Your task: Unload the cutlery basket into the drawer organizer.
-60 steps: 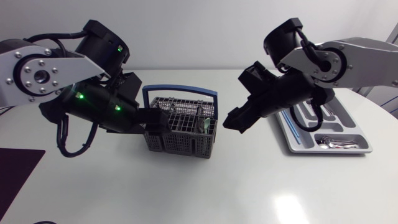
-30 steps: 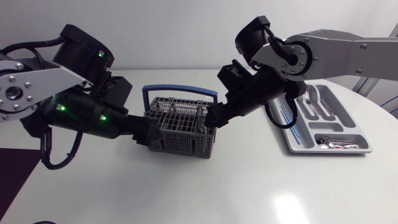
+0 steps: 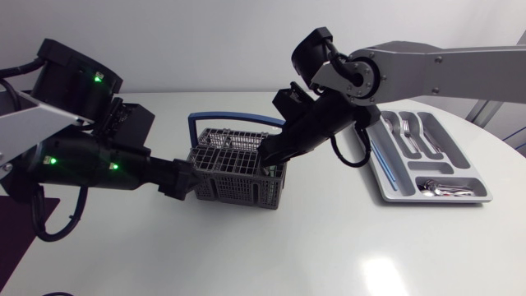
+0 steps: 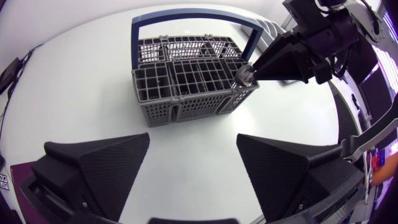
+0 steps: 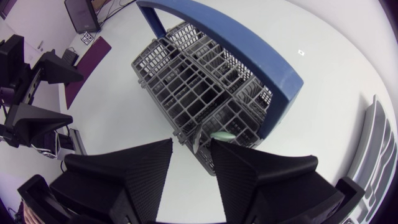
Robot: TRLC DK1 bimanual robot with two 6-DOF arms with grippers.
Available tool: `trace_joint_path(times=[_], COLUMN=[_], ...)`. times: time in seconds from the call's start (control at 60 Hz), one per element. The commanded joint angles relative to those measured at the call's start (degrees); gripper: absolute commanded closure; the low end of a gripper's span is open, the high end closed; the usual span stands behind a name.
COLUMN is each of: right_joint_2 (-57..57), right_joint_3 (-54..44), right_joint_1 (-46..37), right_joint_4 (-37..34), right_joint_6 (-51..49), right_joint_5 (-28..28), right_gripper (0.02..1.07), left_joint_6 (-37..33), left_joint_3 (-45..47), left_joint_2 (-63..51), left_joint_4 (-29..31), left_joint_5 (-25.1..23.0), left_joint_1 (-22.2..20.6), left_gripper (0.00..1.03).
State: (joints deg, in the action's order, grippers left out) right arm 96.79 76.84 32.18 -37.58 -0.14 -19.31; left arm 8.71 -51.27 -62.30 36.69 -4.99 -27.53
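Note:
The grey cutlery basket (image 3: pixel 234 173) with its blue handle (image 3: pixel 238 122) stands mid-table. My right gripper (image 3: pixel 265 156) points down into the basket's right corner. Its fingers (image 5: pixel 134 171) stand narrowly apart around a thin metal piece of cutlery (image 5: pixel 194 144), and a gap shows on each side of it. The left wrist view shows those fingertips (image 4: pixel 249 71) at that corner. My left gripper (image 3: pixel 185 179) sits just left of the basket, wide open and empty (image 4: pixel 193 165), the basket (image 4: pixel 186 87) ahead of it. At the right lies the grey drawer organizer (image 3: pixel 485 196), holding forks (image 3: pixel 411 131) and spoons (image 3: pixel 440 189).
A dark purple mat (image 3: pixel 25 222) lies at the table's left edge. The organizer's rim (image 5: pixel 373 155) lies off to one side of the basket in the right wrist view. Bare white table spreads in front of the basket and organizer.
My right arm swung left from near the organizer to the basket's right corner, and its fingers narrowed. My left gripper drew back leftward off the basket's side.

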Motion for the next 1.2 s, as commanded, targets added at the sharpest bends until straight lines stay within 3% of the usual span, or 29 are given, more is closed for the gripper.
trace_joint_path(times=[0.0,0.233,0.517,0.8,1.183], right_joint_2=[1.5,2.8,4.8,5.3,3.4], right_joint_3=[1.4,2.2,3.1,3.2,3.1], right_joint_1=[0.5,0.9,1.7,1.7,1.5], right_joint_4=[-1.1,-1.2,-1.2,-0.8,-0.6], right_joint_6=[1.6,1.7,1.8,1.5,1.0], right_joint_5=[-0.1,0.1,0.9,1.5,1.6], right_gripper=[0.61,0.77,0.80,0.98,1.01], left_joint_6=[-1.5,-1.9,-2.0,-2.0,-1.9], left_joint_3=[2.7,5.6,7.6,8.6,9.5], left_joint_2=[2.0,5.9,8.9,9.7,9.7], left_joint_4=[-1.1,-2.5,-3.3,-3.5,-4.8], left_joint_5=[1.0,1.9,2.9,2.9,3.7], left_joint_1=[0.4,0.6,0.8,0.5,-0.4], left_gripper=[0.05,0.05,0.05,0.05,0.05])
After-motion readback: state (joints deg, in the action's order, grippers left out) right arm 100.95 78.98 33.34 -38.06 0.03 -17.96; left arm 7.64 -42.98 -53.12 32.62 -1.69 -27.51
